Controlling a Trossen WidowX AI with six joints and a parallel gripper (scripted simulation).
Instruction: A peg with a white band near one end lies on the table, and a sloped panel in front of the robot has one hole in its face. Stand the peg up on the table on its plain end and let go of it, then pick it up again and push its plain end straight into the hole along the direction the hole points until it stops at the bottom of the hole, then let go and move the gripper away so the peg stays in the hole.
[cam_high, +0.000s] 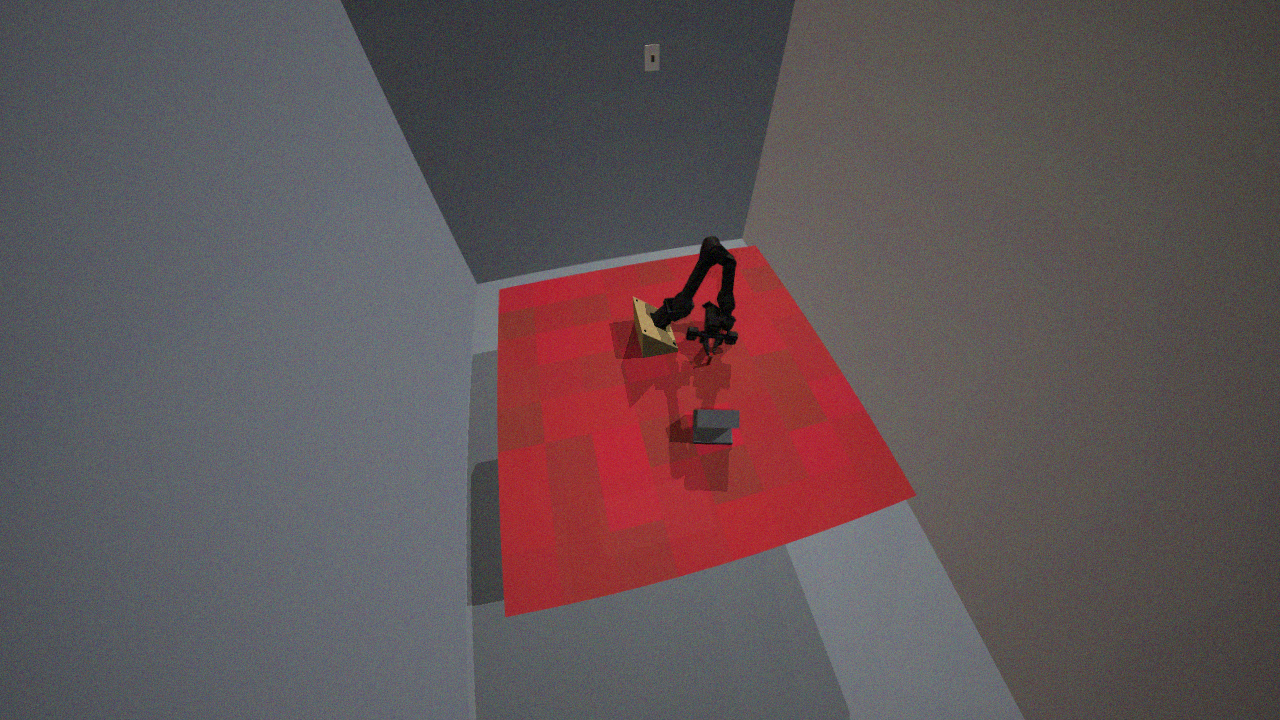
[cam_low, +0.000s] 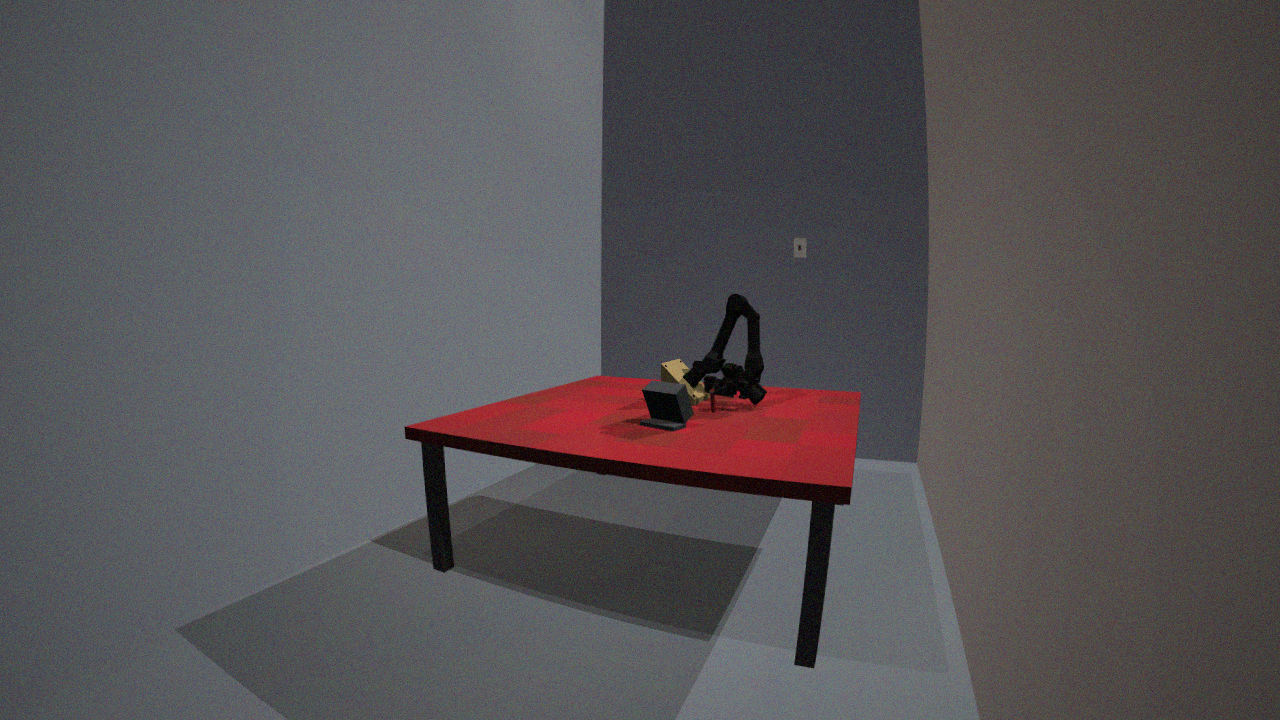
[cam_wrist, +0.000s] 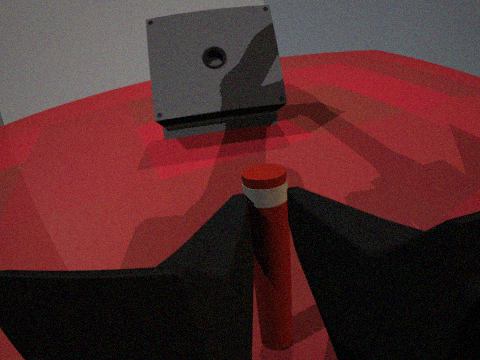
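Observation:
My gripper (cam_wrist: 266, 204) (cam_high: 711, 344) (cam_low: 716, 395) is shut on the red peg (cam_wrist: 274, 274). The peg stands about upright between the black fingers, with its white band (cam_wrist: 266, 196) near the top end and its plain end down by the red table (cam_wrist: 87, 207) (cam_high: 572, 465) (cam_low: 554, 420). I cannot tell whether the plain end touches the table. The grey sloped panel (cam_wrist: 194, 74) (cam_high: 716, 425) (cam_low: 666, 404) stands ahead of the gripper, apart from it. Its one round hole (cam_wrist: 214, 58) faces me in the wrist view.
A tan wedge-shaped block (cam_high: 651, 327) (cam_low: 675, 371) stands at the arm's base, left of the gripper in the top view. The table edges are some way from the gripper on all sides.

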